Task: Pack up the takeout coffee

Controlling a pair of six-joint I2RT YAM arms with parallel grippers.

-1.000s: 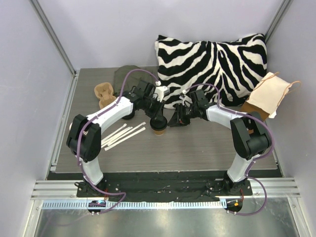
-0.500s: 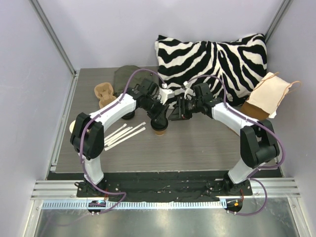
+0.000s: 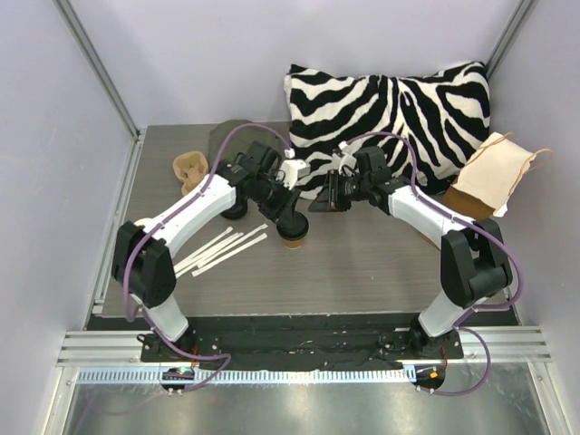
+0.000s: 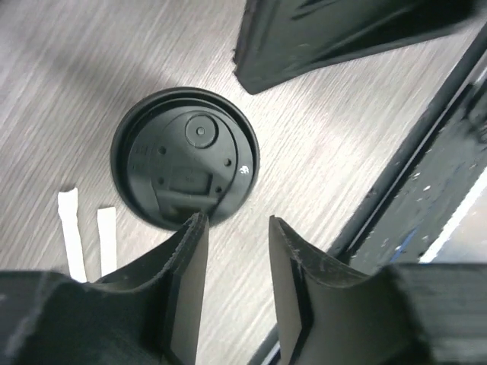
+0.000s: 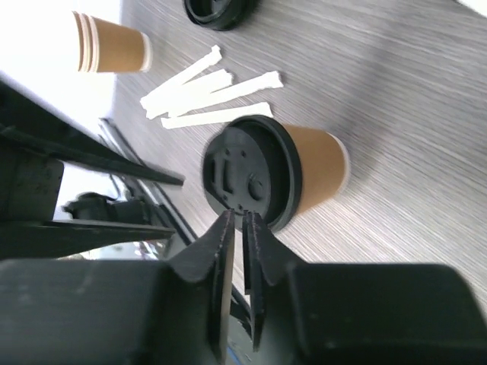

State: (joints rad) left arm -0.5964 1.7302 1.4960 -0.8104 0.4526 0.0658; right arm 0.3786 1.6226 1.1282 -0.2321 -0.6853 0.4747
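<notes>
The left pincer (image 4: 237, 222) hung directly over the takeout coffee (image 5: 316, 160), its jaws partly spread with nothing between them. The right pincer (image 5: 238, 217) hovered just beside the coffee on the far-right side, its jaws pressed almost together and empty, and it did not touch the cup.

The coffee stood upright on the table (image 3: 362, 263), capped with a black lid (image 4: 185, 169) that looked evenly seated. Whether the lid had snapped fully home could not be told.

The step in hand was probably pressing the lid down onto the cup, before the pick-up for the carrier (image 3: 188, 172), which lay well apart from the coffee to its far left.

- **Close the jaws:** the left jaws were partly spread, so they would need to close before coming down to press on the lid.
- **Where to grip:** for the later pick-up, they should close on the brown wall beneath the lid's rim, not on the lid, which could pop off.
- **How hard to grip:** a paper wall gives, so a light, centred squeeze would suit.
- **Carrying it:** the cup should be kept upright all the way and lowered straight into a hole.
- **The right pincer:** it should come down on the lid too, to help press it.

White sticks (image 5: 213, 91) lay just left of the coffee. A second cup (image 5: 114, 42) and a spare lid (image 5: 217, 9) sat farther left. All three were obstacles to lift over rather than sweep through.
</notes>
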